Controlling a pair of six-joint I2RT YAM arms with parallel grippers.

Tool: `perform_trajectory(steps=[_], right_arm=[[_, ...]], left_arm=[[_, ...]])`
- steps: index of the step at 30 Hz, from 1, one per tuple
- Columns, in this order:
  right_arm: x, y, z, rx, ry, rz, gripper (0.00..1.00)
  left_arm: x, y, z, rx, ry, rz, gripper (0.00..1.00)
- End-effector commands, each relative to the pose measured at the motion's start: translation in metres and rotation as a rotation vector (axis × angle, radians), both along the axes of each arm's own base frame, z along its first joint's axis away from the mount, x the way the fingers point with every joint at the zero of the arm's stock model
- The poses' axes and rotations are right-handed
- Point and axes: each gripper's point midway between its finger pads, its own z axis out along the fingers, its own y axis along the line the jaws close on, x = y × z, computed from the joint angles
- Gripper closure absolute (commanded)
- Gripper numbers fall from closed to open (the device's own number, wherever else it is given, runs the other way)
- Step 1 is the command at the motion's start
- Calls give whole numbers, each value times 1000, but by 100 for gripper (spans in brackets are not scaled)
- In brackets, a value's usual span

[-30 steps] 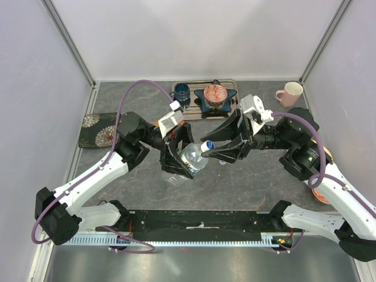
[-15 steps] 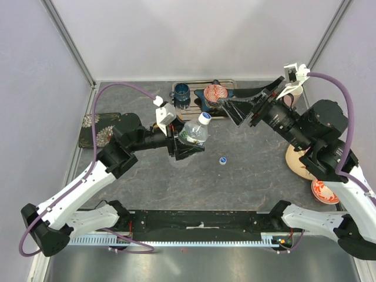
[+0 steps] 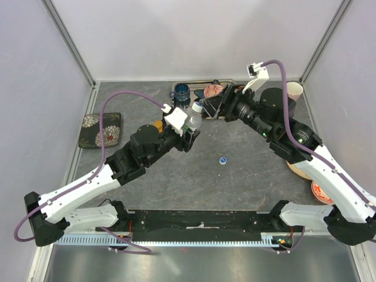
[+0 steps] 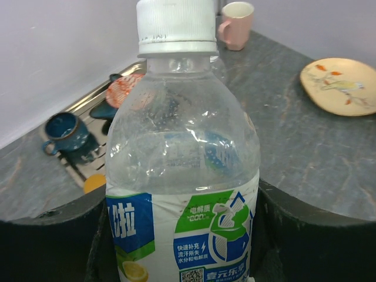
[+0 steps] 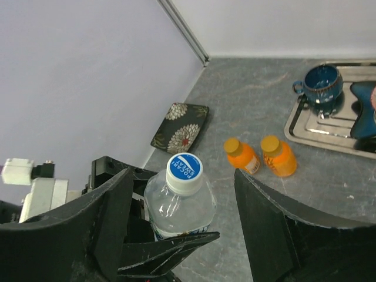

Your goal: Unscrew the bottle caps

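The left claw [image 3: 188, 130] is pinching a clear water bottle [image 4: 182, 164] around its labelled lower body, one dark finger on each side. It holds the bottle just in front of the near edge of the metal tray [image 5: 292, 130], with the neck pointing toward the tray. The bottle's cap [image 5: 184, 167], white at the sides and blue on top, is screwed on. The right claw [image 5: 183, 176] reaches in from the tray side with its fingers spread wide. The cap sits just ahead of the gap between them, and there is clear space on both sides, so neither finger touches it. A loose blue cap [image 3: 223, 160] lies on the table well in front of the tray, toward the arm bases. Two orange bottles [image 5: 261, 155] sit side by side just off the tray's near left corner, both with orange caps on. A blue mug [image 5: 320, 82] stands on the tray's left end. A pink mug [image 4: 238, 23] stands beyond the tray's right end, and a dark flowered dish [image 5: 181, 126] lies well off its left end.
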Motion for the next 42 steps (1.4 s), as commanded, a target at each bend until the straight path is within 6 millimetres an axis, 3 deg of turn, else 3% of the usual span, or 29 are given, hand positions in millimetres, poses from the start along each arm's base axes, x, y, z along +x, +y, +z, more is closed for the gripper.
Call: perform_trajectory(steps=[1, 12, 23, 36, 39, 41, 42], right_arm=[[1, 14, 0, 66, 20, 37, 25], [10, 36, -19, 64, 60, 73, 29], [17, 43, -40, 44, 90, 71, 38], [22, 43, -46, 61, 86, 47, 53], [23, 41, -50, 61, 87, 40, 60], [24, 40, -53, 53, 88, 33, 75], [23, 38, -51, 54, 83, 29, 97]], left_arm=[[16, 14, 15, 44, -87, 144, 49], [13, 10, 12, 46, -87, 139, 50], [11, 9, 11, 42, -85, 133, 50], [9, 8, 5, 49, -76, 128, 50], [9, 7, 3, 49, -72, 122, 50], [7, 7, 4, 45, -73, 113, 50], [5, 6, 6, 38, -74, 103, 50]])
